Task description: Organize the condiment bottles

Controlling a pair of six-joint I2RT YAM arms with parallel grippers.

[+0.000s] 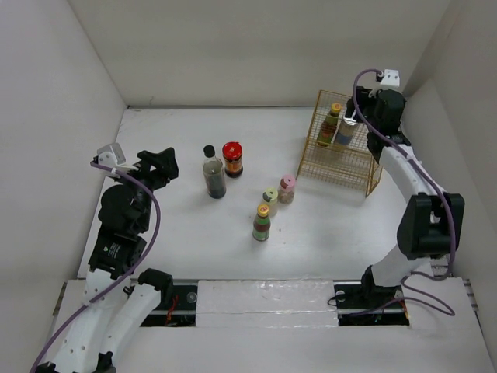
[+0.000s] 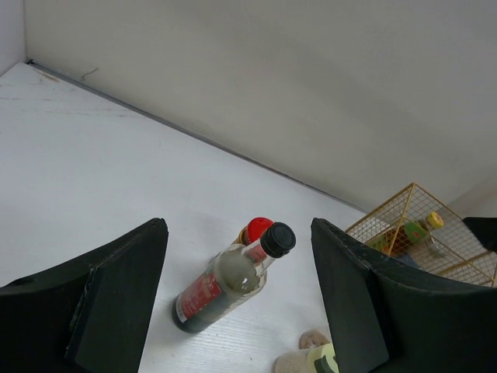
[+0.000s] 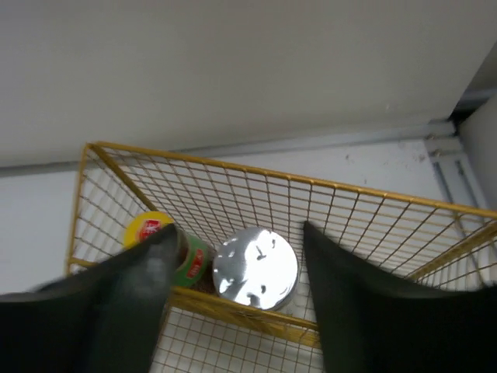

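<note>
The tall dark black-capped bottle [image 1: 214,175] and the red-lidded jar [image 1: 232,158] stand mid-table. The pink-capped shaker [image 1: 286,188], the yellow-capped shaker [image 1: 270,200] and a green-labelled yellow-capped bottle [image 1: 262,223] stand to their right. My left gripper [image 1: 159,167] is open and empty, left of the dark bottle [image 2: 225,284], which shows between its fingers [image 2: 116,303]. The second green-labelled bottle [image 1: 332,124] and the silver-lidded jar [image 1: 346,128] stand inside the gold wire basket [image 1: 342,155]. My right gripper [image 3: 239,233] is open above the silver lid [image 3: 255,268], not gripping it.
The basket stands at the back right near the side wall. White walls enclose the table on three sides. The basket's wire rim [image 3: 256,175] is below the right fingers. The basket also shows in the left wrist view [image 2: 411,225].
</note>
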